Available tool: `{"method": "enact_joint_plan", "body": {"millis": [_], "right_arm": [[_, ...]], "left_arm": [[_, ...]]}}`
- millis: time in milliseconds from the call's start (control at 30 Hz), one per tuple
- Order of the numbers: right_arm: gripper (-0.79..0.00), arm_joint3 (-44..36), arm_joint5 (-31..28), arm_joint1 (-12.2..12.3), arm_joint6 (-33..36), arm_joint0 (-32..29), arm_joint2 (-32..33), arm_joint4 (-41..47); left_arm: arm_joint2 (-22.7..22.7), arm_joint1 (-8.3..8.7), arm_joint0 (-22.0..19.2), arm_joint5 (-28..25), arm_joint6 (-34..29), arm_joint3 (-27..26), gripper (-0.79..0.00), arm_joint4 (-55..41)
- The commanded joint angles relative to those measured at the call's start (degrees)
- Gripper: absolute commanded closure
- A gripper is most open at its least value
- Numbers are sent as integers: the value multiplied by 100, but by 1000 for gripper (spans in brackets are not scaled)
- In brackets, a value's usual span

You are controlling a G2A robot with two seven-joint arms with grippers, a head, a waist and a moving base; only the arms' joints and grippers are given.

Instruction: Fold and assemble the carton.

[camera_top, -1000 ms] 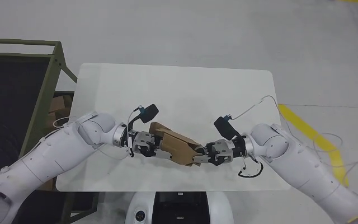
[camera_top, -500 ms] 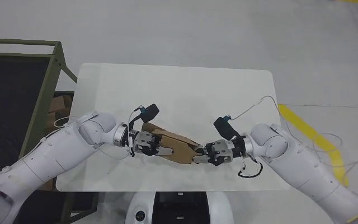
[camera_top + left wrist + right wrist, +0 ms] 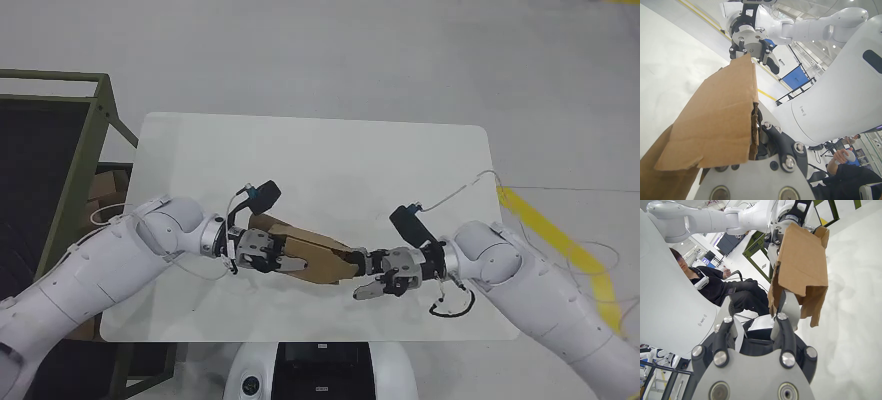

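A brown cardboard carton [image 3: 310,258], partly flattened, hangs over the front of the white table [image 3: 330,160] between my two arms. My left gripper [image 3: 280,255] is shut on its left end; in the left wrist view the carton [image 3: 719,113] covers one finger and runs away toward the far right gripper [image 3: 751,55]. My right gripper [image 3: 368,280] stands open at the carton's right end. In the right wrist view the gripper [image 3: 759,300] has its fingers spread wide. The carton's [image 3: 802,262] torn edge hangs between them, beside one finger.
A green metal frame [image 3: 90,130] stands off the table's left side, with more cardboard [image 3: 100,195] stacked behind it. Yellow tape [image 3: 540,230] marks the floor at the right. The back half of the table is bare.
My right gripper has opened and let go of the carton's end, shifting slightly right. The left gripper has closed on the carton, which looks about the same from above.
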Motion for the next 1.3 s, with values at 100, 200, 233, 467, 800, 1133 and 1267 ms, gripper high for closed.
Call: {"method": "enact_joint_plan", "body": {"millis": [100,200,233,467,800,1133,1267], "right_arm": [[-785,-171,0,107,-376,-480,547,-531],[-785,-370,0,151,-926,-871,902,-1093],[-785,-445,0,165,-1107,-1001,1007,-1281],[-785,-796,0,273,-1975,-1695,1465,-2110],[-785,-818,52,271,-2020,-1729,1466,-2135],[-785,-1324,0,166,-3375,-2197,1907,-3723],[-785,-1324,0,166,-3375,-2197,1907,-3723]], "left_arm": [[-245,8,179,0,0,-116,0,-54],[-363,5,284,0,0,-103,0,-121],[-400,2,316,0,0,-97,0,-143],[-512,-8,436,0,0,-68,0,-177],[-534,-26,499,65,138,-169,0,-154],[-600,-67,628,69,-53,-191,0,-617],[-604,-66,640,104,-104,-252,0,-831]]}}
